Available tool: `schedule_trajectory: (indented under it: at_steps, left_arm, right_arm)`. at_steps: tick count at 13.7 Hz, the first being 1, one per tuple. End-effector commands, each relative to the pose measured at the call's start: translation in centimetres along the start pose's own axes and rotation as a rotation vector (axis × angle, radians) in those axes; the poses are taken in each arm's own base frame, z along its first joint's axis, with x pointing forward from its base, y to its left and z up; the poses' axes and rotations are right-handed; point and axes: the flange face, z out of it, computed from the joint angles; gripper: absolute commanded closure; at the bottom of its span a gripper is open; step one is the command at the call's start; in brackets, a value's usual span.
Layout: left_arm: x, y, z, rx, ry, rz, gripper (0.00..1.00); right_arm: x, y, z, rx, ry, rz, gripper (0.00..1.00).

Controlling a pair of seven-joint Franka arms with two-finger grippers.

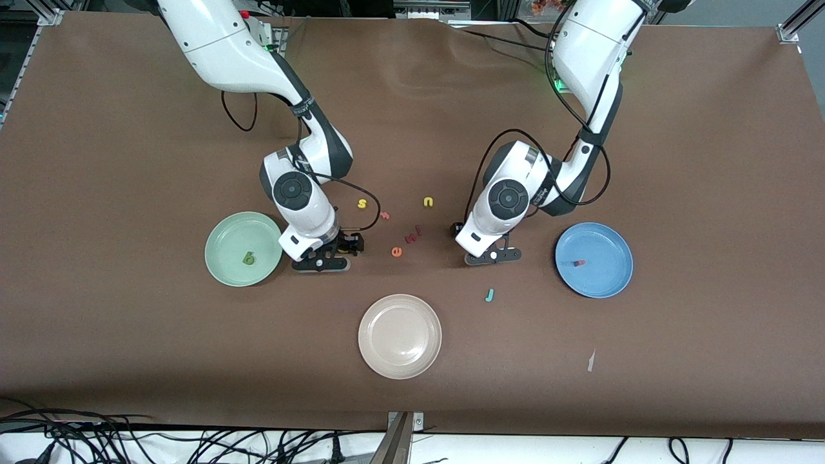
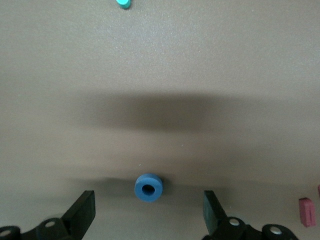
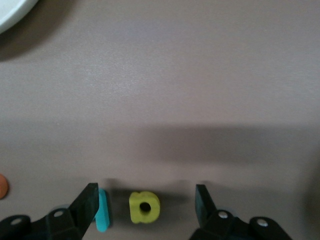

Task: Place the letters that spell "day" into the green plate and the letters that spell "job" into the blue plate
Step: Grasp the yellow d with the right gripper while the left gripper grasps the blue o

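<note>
My left gripper (image 2: 147,196) is low over the table and open, and the blue ring "o" (image 2: 148,187) lies between its fingers untouched. The teal "j" (image 1: 489,295) lies nearer the front camera than that gripper (image 1: 493,256). My right gripper (image 3: 146,192) is open beside the green plate (image 1: 222,258). The yellow "a" (image 3: 144,206) lies between its fingers, and the teal "y" (image 3: 102,214) lies against one finger. The olive "d" (image 1: 249,259) is in the green plate. The salmon-pink "b" (image 1: 578,263) is in the blue plate (image 1: 609,283).
A cream-white plate (image 1: 399,361) sits near the front edge, between the two grippers. Loose letters lie between the arms: a yellow "s" (image 1: 362,203), a yellow "u" (image 1: 428,202), a pink "f" (image 1: 385,216), an orange "e" (image 1: 396,252) and pink pieces (image 1: 412,235).
</note>
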Motion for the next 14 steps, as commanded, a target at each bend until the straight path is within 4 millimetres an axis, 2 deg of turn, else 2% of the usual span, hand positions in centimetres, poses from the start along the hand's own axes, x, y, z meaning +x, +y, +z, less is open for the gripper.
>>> schedule_trajectory:
  at_steps: [1,4,6,9,12,14]
  left_arm:
    - [-0.4,-1.1,1.2,0.005,0.035,0.001,0.14]
    - [-0.5,-1.1,1.3,0.012,0.037,0.004,0.16]
    - [-0.6,-1.1,1.4,0.012,0.038,0.004,0.22]
    - [-0.9,-0.8,1.5,0.015,0.037,0.014,0.42]
    - [-1.1,-0.9,1.8,0.019,0.032,0.013,0.52]
    - [-1.1,-0.8,1.8,0.019,0.032,0.016,0.63]
  right_arm:
    - [0.0,-0.5,0.5,-0.005,0.02,-0.007,0.18]
    - [-0.7,-0.3,0.6,-0.012,0.01,-0.011,0.19]
    - [-0.8,-0.1,0.3,-0.013,0.01,-0.015,0.2]
    - [-0.9,0.0,0.1,-0.016,0.008,-0.022,0.2]
    - [-0.9,0.4,-0.7,-0.02,0.012,-0.034,0.2]
    - [-1.4,0.9,-0.6,-0.026,0.001,-0.041,0.2]
